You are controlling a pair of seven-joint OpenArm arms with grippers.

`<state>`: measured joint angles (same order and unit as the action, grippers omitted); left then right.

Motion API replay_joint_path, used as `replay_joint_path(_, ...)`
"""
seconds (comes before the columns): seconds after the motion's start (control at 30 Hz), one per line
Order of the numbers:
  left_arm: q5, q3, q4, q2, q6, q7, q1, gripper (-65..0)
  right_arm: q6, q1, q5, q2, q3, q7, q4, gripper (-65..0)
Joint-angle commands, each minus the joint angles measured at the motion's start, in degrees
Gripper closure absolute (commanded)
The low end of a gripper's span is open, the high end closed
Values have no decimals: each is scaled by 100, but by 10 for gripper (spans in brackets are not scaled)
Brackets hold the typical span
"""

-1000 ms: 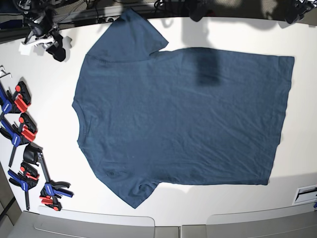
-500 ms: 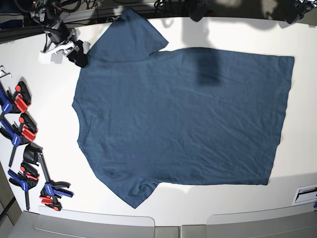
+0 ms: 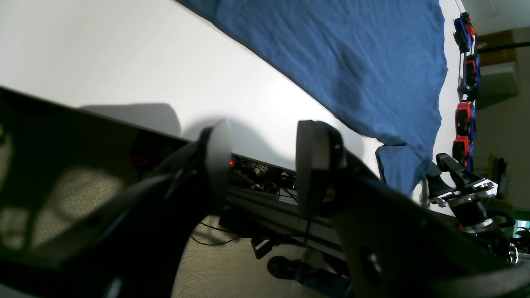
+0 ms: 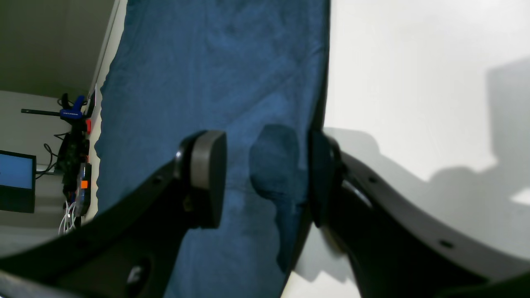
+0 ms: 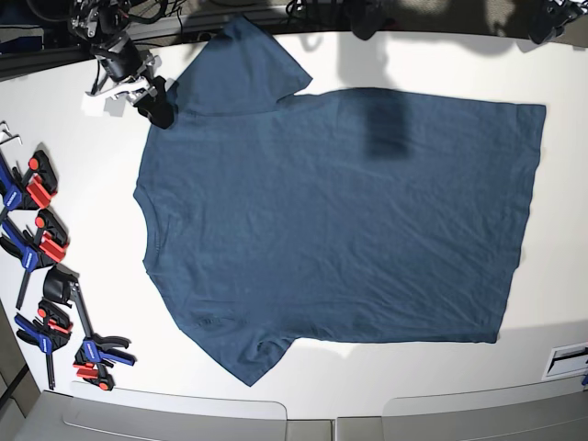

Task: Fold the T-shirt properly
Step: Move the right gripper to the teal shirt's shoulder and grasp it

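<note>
Along the table's [image 5: 551, 303] left edge, well clear of the shirt's collar side, lies a row of red-and-blue clamps [image 5: 37, 241]. The shirt [image 5: 340, 220] itself is spread flat in the middle of the white table, collar toward the clamps, hem toward the far right, one sleeve reaching the top edge and the other pointing down toward the near edge.

At the shirt's upper left shoulder hangs the right gripper [image 5: 156, 101], just beside the sleeve. Seen from its own camera, the right gripper [image 4: 265, 178] has its jaws spread wide, nothing between them, and hangs over the shirt's [image 4: 198, 103] edge, with cloth under one finger [image 4: 207, 178] and bare table just past the other.

Over to the right of the shirt, beyond the table's top edge, the left gripper [image 3: 263, 165] also stands spread, empty, out past the table rim, well apart from the shirt [image 3: 352, 62]. The right gripper [image 3: 459, 184] shows beside the sleeve there too.
</note>
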<state>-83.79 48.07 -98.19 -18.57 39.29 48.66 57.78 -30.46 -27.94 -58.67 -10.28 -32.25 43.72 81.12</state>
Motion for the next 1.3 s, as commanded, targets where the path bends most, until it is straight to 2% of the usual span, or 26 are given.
replay_joint_path(0.0, -121, 63, -52, -50, 71, -72, 94, -237, 114, -61, 107, 24, 20, 216, -15, -295)
replay_joint_path(0.17, -121, 63, -52, -50, 71, -72, 94, -237, 114, -61, 109, 26, 20, 223, -15, -249)
replay_joint_path(0.43, -121, 63, -52, -50, 71, -50, 94, -237, 118, -48, 129, -4, 20, 243, -13, -242)
replay_joint_path(0.7, -121, 63, -52, -50, 71, -48, 94, -237, 118, 63, 129, -2, 17, 240, -13, -110)
replay_joint_path(0.83, -121, 63, -52, -50, 71, -52, 94, -237, 111, 111, 131, 2, 17, 243, -13, -5)
replay_joint_path(1.07, -121, 63, -52, -52, 71, -55, 74, -240, 109, 142, 431, 15, 20, 356, -13, 0)
replay_joint_path(1.2, -121, 66, -52, -57, 71, -57, -107, -269, 109, 142, 459, 13, 20, 376, -13, 0)
replay_joint_path(1.27, 114, 66, -52, -83, 71, -57, -280, -269, 109, 142, 472, 15, 20, 376, -13, 0)
